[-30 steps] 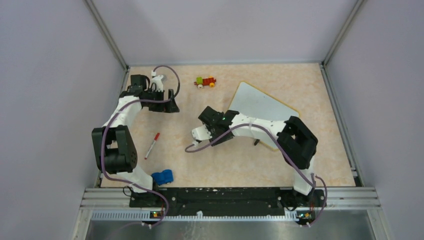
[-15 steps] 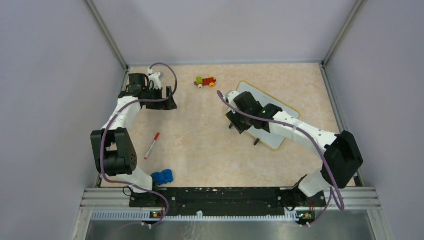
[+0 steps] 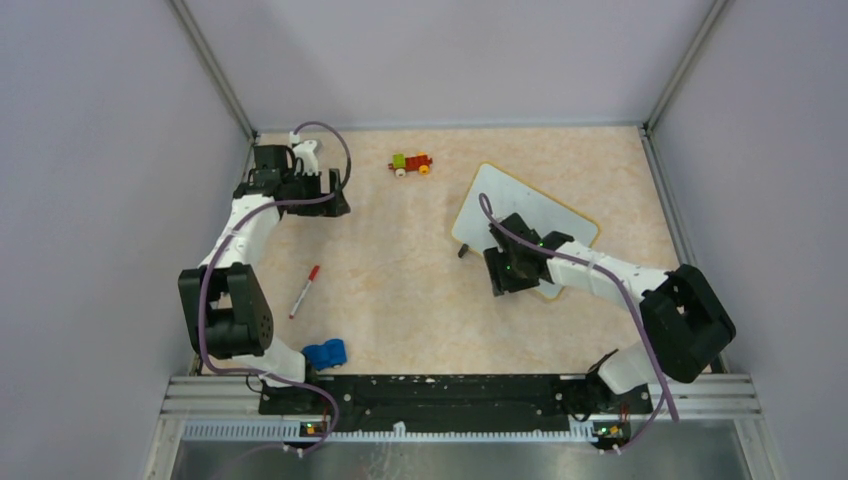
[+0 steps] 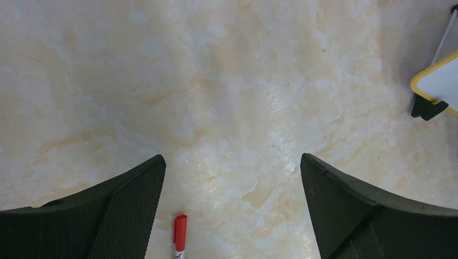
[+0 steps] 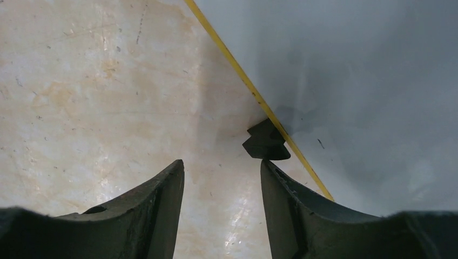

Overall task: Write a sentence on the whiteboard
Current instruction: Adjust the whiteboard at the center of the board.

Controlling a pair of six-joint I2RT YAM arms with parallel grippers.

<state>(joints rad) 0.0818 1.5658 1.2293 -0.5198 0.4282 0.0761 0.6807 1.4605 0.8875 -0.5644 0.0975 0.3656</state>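
The whiteboard (image 3: 525,210) lies tilted on the right half of the table, glossy white with a thin yellow rim (image 5: 254,94). Its visible face is plain, and the sentence is out of view. My right gripper (image 3: 503,278) hangs over the board's near edge, partly open with nothing between its fingers (image 5: 164,202). One black foot (image 5: 264,143) of the board sits just ahead of its right fingertip. My left gripper (image 3: 338,197) is wide open at the far left, above bare table. A red-capped marker (image 3: 305,290) lies on the table on the left, and its cap (image 4: 180,232) shows between the left fingers.
A small red, yellow and green toy train (image 3: 411,163) stands near the back wall. A blue toy car (image 3: 325,353) sits by the left arm's base. The whiteboard's corner (image 4: 440,81) and a black foot (image 4: 428,108) show at the right of the left wrist view.
My right arm swung from the table's middle up over the whiteboard, then back to its near edge, and its jaws narrowed. The left arm barely shifted.
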